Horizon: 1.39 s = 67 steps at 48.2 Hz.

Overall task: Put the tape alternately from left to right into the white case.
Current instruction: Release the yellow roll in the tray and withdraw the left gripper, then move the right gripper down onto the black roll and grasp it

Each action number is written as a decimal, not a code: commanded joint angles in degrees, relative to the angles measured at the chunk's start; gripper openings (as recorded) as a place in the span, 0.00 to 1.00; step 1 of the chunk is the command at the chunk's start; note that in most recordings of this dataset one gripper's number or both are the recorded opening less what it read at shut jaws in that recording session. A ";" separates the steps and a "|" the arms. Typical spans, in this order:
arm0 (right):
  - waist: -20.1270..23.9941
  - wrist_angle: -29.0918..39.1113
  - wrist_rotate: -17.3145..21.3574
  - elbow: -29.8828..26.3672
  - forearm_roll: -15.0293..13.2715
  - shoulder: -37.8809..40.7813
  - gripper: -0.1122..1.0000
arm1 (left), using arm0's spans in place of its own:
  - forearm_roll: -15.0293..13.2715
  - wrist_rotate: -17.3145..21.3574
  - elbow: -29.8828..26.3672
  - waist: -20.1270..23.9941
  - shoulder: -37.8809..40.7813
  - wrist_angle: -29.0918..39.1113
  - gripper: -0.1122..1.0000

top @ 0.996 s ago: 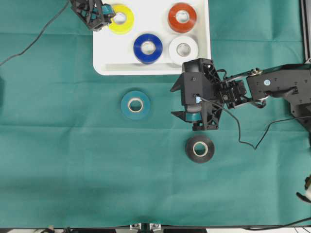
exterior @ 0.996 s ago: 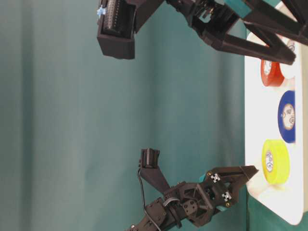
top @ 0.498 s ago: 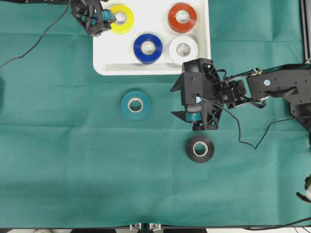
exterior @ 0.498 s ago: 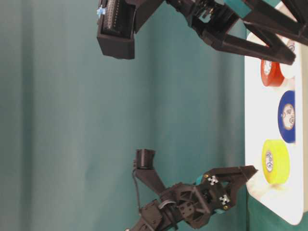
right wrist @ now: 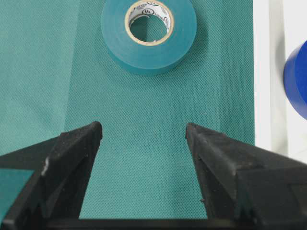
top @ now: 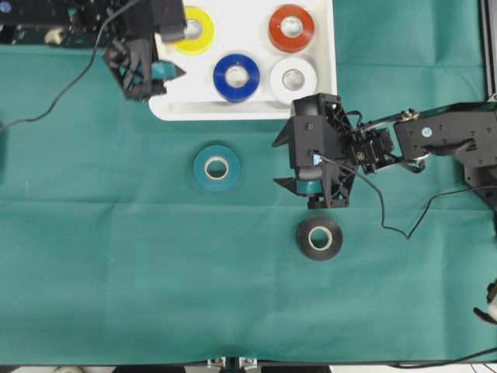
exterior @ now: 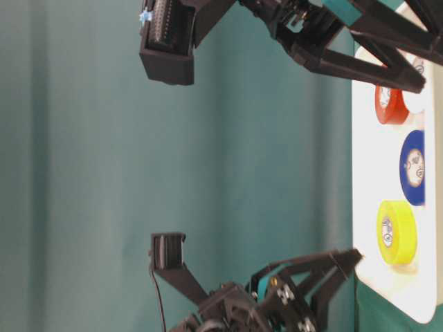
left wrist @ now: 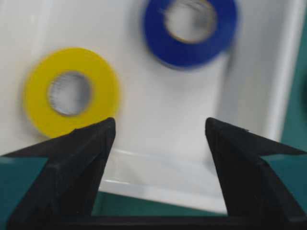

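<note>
The white case (top: 186, 85) at the table's back holds four tape rolls: yellow (top: 192, 29), orange-red (top: 291, 28), blue (top: 237, 77) and white (top: 293, 79). A teal roll (top: 217, 167) and a black roll (top: 319, 238) lie flat on the green cloth. My left gripper (top: 172, 56) is open and empty over the case's left rim (left wrist: 163, 189), with the yellow roll (left wrist: 72, 91) just beyond one fingertip. My right gripper (top: 274, 163) is open and empty right of the teal roll (right wrist: 148, 33), pointing at it with a gap of cloth between.
Green cloth covers the table. Cables trail from both arms, one curling past the black roll (top: 388, 221). The right arm's body (top: 435, 144) lies along the right side. In the table-level view the case (exterior: 367, 228) stands at the right edge.
The left gripper has drawn back from the yellow roll toward the case's left rim and nearer the front, still open. The right arm and all rolls have stayed put.
</note>
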 commanded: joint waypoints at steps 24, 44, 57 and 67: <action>0.09 -0.44 0.09 -0.88 0.00 -0.53 0.80 | -0.18 -5.45 2.46 -12.57 -4.04 -0.09 0.94; 0.09 -0.70 0.09 -0.70 0.00 -0.53 0.80 | -0.18 -9.40 4.39 -18.37 -3.69 -0.53 0.93; 0.09 -1.05 0.09 -0.53 0.00 -0.53 0.80 | -0.18 -10.90 5.27 -18.98 -3.60 -2.20 0.93; 1.32 -0.88 0.18 -0.44 0.09 -0.62 0.80 | -0.18 -10.90 5.27 -18.90 -3.60 -2.29 0.93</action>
